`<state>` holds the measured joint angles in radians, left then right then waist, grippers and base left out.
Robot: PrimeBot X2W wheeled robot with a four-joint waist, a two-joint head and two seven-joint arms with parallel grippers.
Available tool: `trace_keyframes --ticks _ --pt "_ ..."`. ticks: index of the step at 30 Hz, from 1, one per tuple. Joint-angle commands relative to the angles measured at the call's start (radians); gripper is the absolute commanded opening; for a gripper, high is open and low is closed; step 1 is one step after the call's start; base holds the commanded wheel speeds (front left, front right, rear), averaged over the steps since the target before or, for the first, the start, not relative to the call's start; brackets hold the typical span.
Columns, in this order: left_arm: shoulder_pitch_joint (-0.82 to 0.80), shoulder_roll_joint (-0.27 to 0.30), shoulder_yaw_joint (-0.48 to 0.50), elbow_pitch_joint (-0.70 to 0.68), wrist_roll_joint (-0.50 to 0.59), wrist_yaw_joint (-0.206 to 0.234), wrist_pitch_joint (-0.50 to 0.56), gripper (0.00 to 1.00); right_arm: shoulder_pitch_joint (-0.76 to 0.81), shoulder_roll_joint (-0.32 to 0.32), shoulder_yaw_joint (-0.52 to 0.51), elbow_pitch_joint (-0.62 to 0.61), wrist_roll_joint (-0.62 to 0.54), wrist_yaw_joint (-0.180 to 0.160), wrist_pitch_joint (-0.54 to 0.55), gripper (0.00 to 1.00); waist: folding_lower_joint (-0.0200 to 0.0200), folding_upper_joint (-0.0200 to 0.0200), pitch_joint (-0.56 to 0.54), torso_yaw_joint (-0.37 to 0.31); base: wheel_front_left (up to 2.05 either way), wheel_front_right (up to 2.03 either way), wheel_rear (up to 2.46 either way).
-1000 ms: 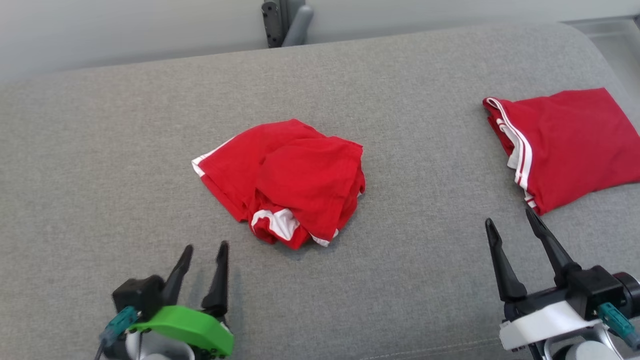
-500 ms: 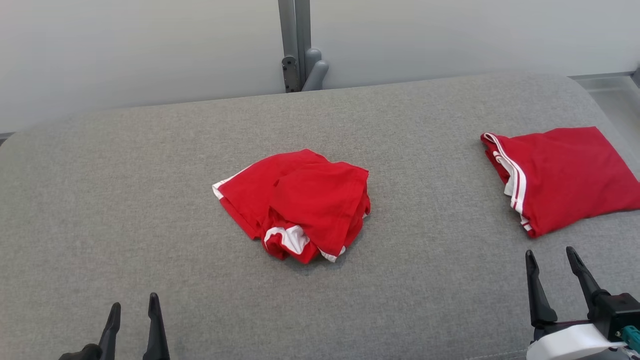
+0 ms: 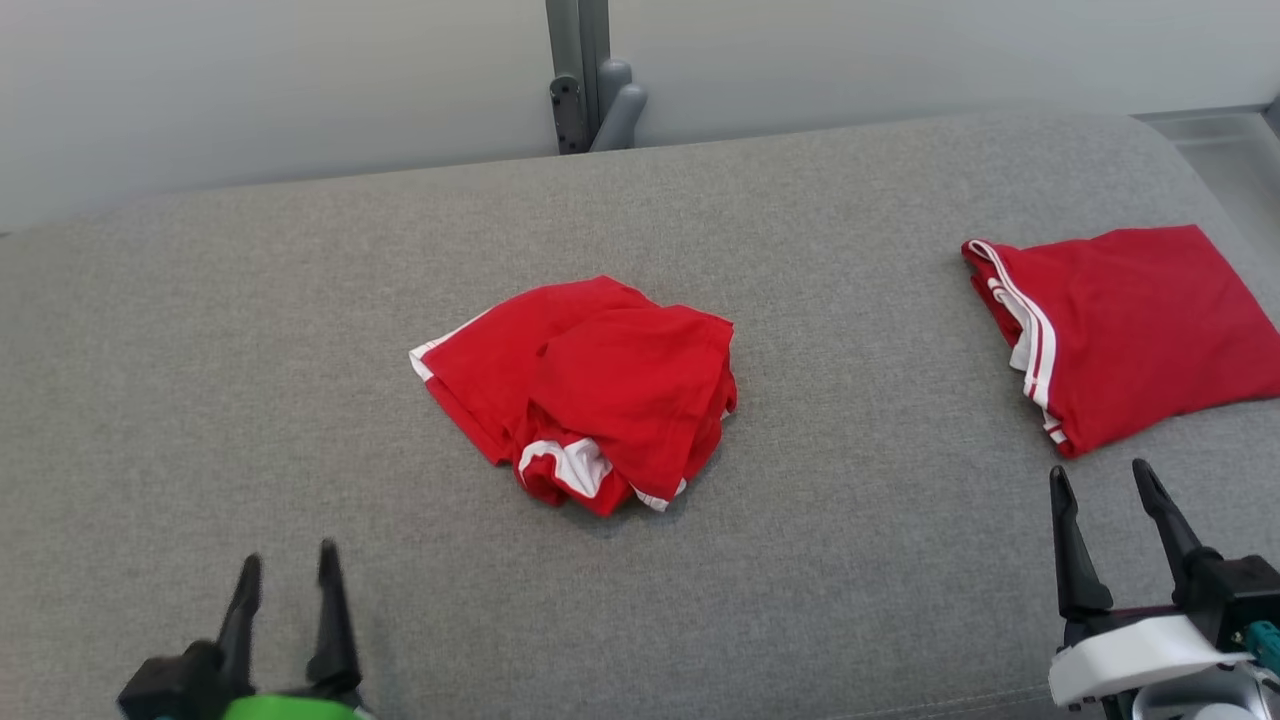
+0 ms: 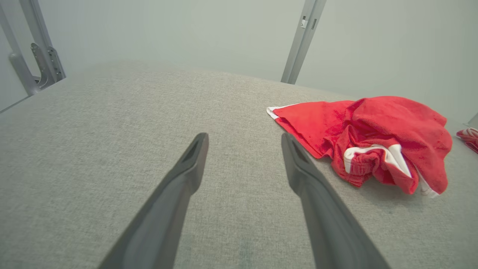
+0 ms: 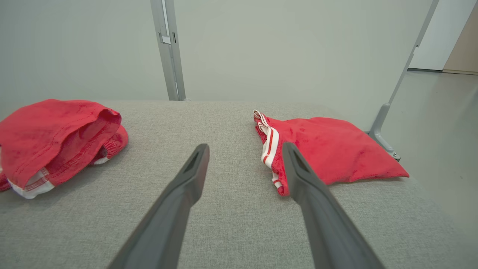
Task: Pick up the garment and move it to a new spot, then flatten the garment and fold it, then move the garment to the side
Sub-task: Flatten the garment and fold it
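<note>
Left gripper [image 3: 288, 553] and right gripper [image 3: 1098, 470] hover wide and empty over the near edge of the desk [image 3: 850, 520], which I judge leaves a clear approach. The crumpled garment [image 3: 580, 390] lies mid-desk, well apart from both. A folded garment [image 3: 1130, 330] is parked far right.

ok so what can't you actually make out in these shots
- Crumpled garment, head view: its own folds hide its full shape and its underside.
- Folded garment, head view: its right corner is cut off by the picture's right edge.
- Crumpled garment, right wrist view: its left part runs off the left edge.
- Left gripper, head view: its body is cut off by the bottom edge.
</note>
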<state>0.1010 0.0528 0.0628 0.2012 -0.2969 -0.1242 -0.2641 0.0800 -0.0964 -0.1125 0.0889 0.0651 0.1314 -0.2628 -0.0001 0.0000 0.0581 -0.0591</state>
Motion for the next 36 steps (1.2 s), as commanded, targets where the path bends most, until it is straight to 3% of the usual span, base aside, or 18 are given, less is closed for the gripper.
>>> trace_keyframes --ticks 1,6,10,18,19,20,21,27,36 --pt "-0.054 -0.003 -0.048 0.012 -0.028 -0.005 0.0 1.0 -0.025 -0.003 -0.001 -0.012 0.006 -0.001 -0.002 1.0 0.0001 0.0 0.045 -0.005 0.0 0.0 0.0" --pt "-0.191 0.0 -0.25 0.121 -0.136 -0.007 0.007 1.0 -0.079 -0.008 0.036 -0.027 0.014 -0.001 -0.002 1.0 0.0001 0.0 0.11 -0.038 0.0 0.0 0.0" --pt "-0.266 0.0 -0.327 0.195 -0.174 -0.008 0.035 1.0 -0.099 -0.003 0.049 -0.034 0.02 -0.001 -0.002 1.0 0.0001 0.0 0.129 -0.069 0.0 0.0 0.0" --pt "-0.385 0.0 -0.389 0.36 -0.232 -0.008 0.068 1.0 -0.107 0.017 0.068 -0.026 0.03 -0.001 -0.002 1.0 0.0001 0.0 0.154 -0.132 0.0 0.0 0.0" --pt "-0.401 0.001 -0.395 0.377 -0.227 -0.007 0.069 0.65 -0.109 0.019 0.07 -0.025 0.03 -0.001 -0.002 1.0 0.0001 0.0 0.158 -0.137 0.0 0.0 0.0" --pt "-0.418 0.006 -0.401 0.387 -0.216 -0.008 0.064 0.19 -0.113 0.021 0.073 -0.024 0.032 -0.001 -0.002 1.0 0.0001 0.0 0.161 -0.142 0.0 0.0 0.0" --pt "-0.434 0.006 -0.41 0.391 -0.218 -0.008 0.06 0.0 -0.117 0.024 0.075 -0.023 0.032 -0.001 -0.002 1.0 0.0001 0.0 0.164 -0.147 0.0 0.0 0.0" --pt "-0.528 0.007 -0.497 0.297 -0.248 -0.008 0.095 0.0 -0.118 0.032 0.077 -0.02 0.033 -0.001 -0.002 1.0 0.0001 0.0 0.163 -0.159 0.0 0.0 0.0" --pt "-0.742 0.003 -0.602 0.071 -0.279 0.005 0.318 0.0 -0.135 0.039 0.109 -0.005 0.038 -0.001 -0.002 1.0 0.0001 0.0 0.136 -0.204 0.0 0.0 0.0"
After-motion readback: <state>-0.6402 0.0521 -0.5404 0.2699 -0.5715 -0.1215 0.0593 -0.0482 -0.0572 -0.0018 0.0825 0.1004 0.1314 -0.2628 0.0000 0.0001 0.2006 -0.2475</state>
